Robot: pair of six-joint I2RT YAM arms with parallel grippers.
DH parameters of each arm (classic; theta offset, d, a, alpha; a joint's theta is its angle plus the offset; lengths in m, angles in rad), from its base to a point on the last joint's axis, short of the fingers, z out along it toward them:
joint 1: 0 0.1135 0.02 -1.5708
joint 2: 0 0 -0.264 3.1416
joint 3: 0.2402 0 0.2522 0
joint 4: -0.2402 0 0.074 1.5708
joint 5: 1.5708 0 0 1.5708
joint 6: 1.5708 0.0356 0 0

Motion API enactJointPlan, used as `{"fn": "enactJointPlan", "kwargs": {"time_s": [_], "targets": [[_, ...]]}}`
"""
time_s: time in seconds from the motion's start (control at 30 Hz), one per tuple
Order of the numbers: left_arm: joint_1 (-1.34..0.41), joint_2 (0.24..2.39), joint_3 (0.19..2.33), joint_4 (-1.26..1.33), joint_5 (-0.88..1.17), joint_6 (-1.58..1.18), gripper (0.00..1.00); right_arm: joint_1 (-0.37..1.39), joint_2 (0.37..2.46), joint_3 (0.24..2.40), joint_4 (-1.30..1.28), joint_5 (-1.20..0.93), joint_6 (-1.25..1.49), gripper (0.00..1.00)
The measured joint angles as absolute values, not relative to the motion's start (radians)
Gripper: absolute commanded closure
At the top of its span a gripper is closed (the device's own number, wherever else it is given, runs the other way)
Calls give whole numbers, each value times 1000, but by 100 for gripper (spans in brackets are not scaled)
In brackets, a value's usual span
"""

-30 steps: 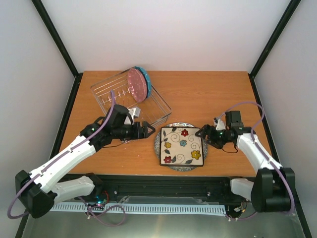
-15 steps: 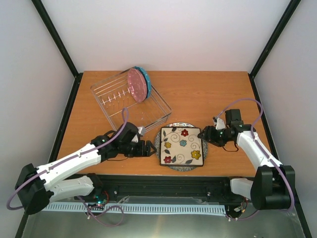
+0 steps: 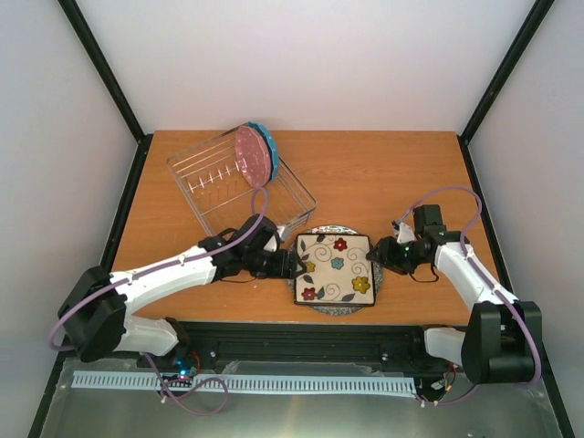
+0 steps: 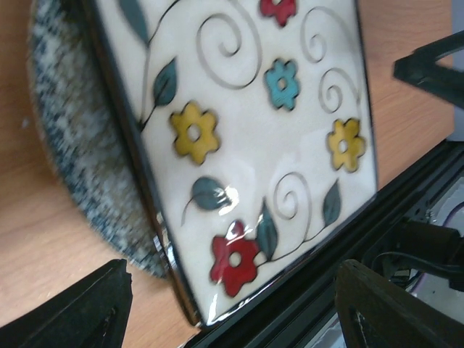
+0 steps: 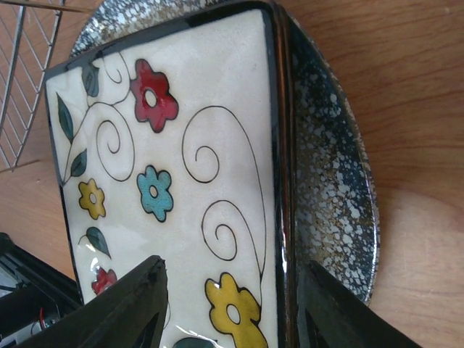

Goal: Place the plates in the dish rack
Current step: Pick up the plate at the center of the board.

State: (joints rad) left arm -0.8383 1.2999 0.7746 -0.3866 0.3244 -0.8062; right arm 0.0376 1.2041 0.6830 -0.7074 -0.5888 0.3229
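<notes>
1. My left gripper (image 3: 292,265): jaws wide apart, holding nothing, at the left rim of the square cream flowered plate (image 3: 335,267).
2. My right gripper (image 3: 372,253): jaws partly apart, astride that plate's right rim; I see no grip.
3. The square plate lies on the round grey speckled plate (image 5: 333,188), near the front edge of the orange-brown wooden table (image 3: 392,173).
4. The silver wire dish rack (image 3: 210,187), behind my left gripper, holds a pink and a blue round plate (image 3: 256,155) on edge.

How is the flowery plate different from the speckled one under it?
The flowered plate is square, cream with coloured flowers and a dark rim; the speckled plate is round and grey. The flowered plate lies on top; the speckled plate sits beneath, showing around its sides. Both lie flat on the table, outside the dish rack.
</notes>
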Motion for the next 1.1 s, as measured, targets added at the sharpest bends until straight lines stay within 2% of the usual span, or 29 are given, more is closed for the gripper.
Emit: {"fn": "enactJointPlan", "kwargs": {"time_s": [0.57,0.73,1.1], "targets": [[-838,1414,824,-304,342,-766,23,69,1276,653,-677,-580,341,52],[-838,1442,824,-279,348,-763,23,80,1277,653,-676,-577,344,63],[-838,1504,824,-229,372,-752,23,96,1295,653,-666,-567,348,63]]}}
